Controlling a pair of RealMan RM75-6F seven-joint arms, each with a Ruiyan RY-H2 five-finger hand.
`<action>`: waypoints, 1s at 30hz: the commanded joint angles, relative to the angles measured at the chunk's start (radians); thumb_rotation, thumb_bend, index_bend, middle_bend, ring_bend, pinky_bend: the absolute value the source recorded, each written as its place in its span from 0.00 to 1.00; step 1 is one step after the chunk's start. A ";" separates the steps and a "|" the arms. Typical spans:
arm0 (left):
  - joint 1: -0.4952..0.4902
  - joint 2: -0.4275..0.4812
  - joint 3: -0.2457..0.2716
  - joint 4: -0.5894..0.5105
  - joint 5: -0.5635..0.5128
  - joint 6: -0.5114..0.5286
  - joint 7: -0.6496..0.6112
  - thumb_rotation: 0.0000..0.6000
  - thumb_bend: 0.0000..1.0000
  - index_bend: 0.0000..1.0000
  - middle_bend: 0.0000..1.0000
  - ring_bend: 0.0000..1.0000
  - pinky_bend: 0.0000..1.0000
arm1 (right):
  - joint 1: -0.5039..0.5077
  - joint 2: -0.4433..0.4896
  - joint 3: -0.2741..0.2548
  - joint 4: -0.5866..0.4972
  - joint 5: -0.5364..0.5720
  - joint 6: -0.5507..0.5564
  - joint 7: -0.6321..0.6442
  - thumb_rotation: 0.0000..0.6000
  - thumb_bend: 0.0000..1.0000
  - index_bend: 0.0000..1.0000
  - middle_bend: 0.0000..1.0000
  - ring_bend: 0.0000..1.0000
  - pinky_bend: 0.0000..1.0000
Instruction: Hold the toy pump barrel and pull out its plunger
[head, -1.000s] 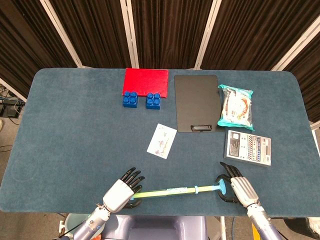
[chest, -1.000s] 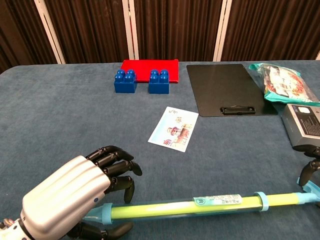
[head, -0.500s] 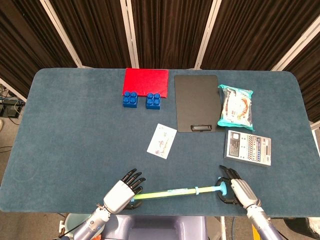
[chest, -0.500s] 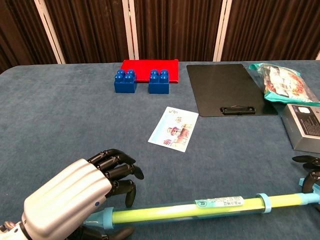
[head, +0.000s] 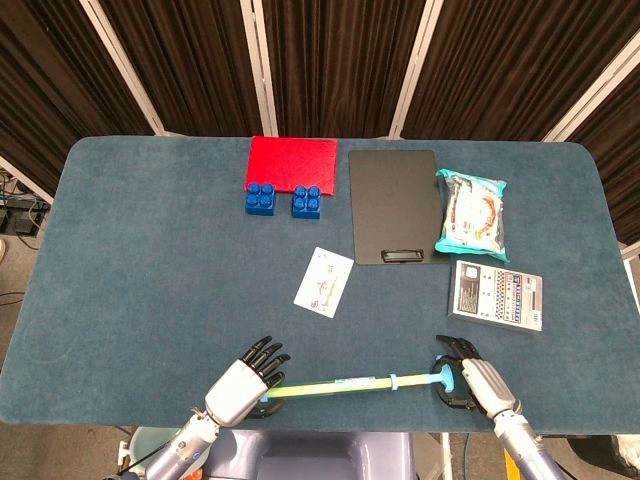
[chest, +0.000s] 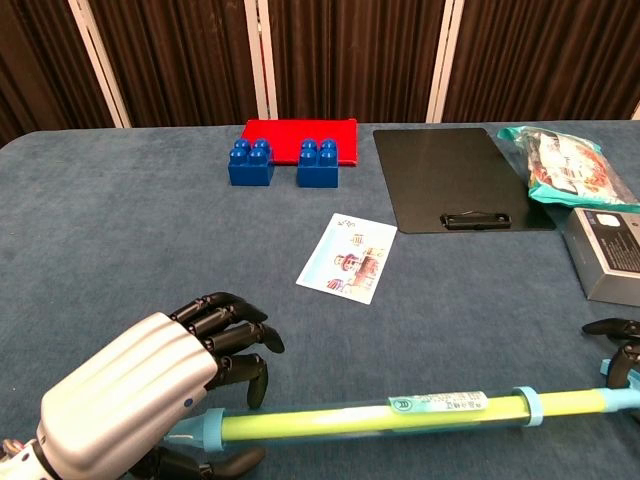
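The toy pump lies along the table's near edge, with its clear barrel (head: 330, 383) showing a yellow-green tube inside (chest: 370, 415). My left hand (head: 240, 385) grips the barrel's left end; in the chest view its fingers (chest: 225, 335) curl over the blue end cap and the thumb sits underneath. A short length of plunger rod sticks out at the right and ends in a blue handle (head: 443, 378). My right hand (head: 478, 382) wraps around that handle. Only its dark fingertips (chest: 612, 328) show at the right border of the chest view.
Behind the pump lie a picture card (head: 324, 282), a black clipboard (head: 392, 205), two blue blocks (head: 261, 197) in front of a red mat (head: 293, 163), a snack bag (head: 472, 213) and a grey box (head: 496, 294) close to my right hand.
My right hand has shifted a little toward the near edge. The length of rod outside the barrel looks the same.
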 joint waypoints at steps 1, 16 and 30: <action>0.001 0.003 0.000 0.001 -0.001 0.003 0.000 1.00 0.52 0.69 0.26 0.15 0.15 | -0.002 0.007 0.005 -0.006 0.000 0.012 -0.004 1.00 0.56 0.74 0.13 0.00 0.00; -0.006 0.068 -0.012 -0.058 0.018 0.045 0.042 1.00 0.52 0.69 0.26 0.15 0.15 | 0.009 0.086 0.048 -0.071 0.017 0.041 -0.012 1.00 0.55 0.79 0.17 0.00 0.00; 0.008 0.162 0.014 -0.165 0.084 0.124 0.076 1.00 0.52 0.69 0.26 0.15 0.15 | 0.029 0.155 0.104 -0.093 0.067 0.034 0.003 1.00 0.54 0.79 0.17 0.00 0.00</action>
